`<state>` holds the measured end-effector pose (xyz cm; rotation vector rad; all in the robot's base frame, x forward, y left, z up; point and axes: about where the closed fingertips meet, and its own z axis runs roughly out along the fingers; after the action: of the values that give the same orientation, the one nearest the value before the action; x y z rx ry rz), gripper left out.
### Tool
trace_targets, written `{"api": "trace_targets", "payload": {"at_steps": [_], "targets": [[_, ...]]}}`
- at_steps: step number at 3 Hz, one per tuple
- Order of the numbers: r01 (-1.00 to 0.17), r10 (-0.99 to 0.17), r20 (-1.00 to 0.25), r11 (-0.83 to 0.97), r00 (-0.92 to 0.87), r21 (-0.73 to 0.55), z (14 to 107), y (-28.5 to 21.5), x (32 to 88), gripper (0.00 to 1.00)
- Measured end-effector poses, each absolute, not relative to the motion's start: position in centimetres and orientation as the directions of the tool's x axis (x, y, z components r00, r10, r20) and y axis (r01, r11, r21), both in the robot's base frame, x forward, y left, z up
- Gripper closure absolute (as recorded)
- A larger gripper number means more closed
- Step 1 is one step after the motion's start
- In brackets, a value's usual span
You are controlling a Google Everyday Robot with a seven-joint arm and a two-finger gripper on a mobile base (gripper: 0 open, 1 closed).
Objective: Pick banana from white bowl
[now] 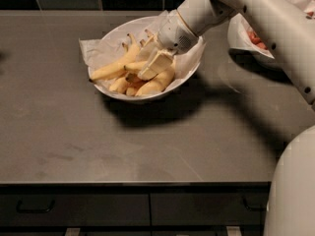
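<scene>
Inside white bowl (pixel 142 97), pincer (pixel 150 68) against banana's (pixel 133 66) right end, grip state unclear.

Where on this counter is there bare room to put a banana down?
Bare: the counter strip between the white bowl and the front edge, and the patch left of the bowl. Crowded: the bowl, where the pincer sits among bananas, and the back right, under the arm, by the strawberry bowl.

Smooth jaws in bowl (pixel 147 97), crinkled paper (pixel 91 53)
</scene>
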<state>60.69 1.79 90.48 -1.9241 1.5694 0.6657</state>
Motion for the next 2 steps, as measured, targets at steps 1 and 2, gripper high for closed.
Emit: {"api": "trace_targets", "payload": {"at_steps": [1,2], "targets": [[-0.981,-0.701,-0.687,-0.155,0.190,-0.113,90.8,1.8,60.7,1.00],[-0.977,-0.703,-0.679,-0.144,0.213,-0.158,92.4,1.4,60.2,1.00]]}}
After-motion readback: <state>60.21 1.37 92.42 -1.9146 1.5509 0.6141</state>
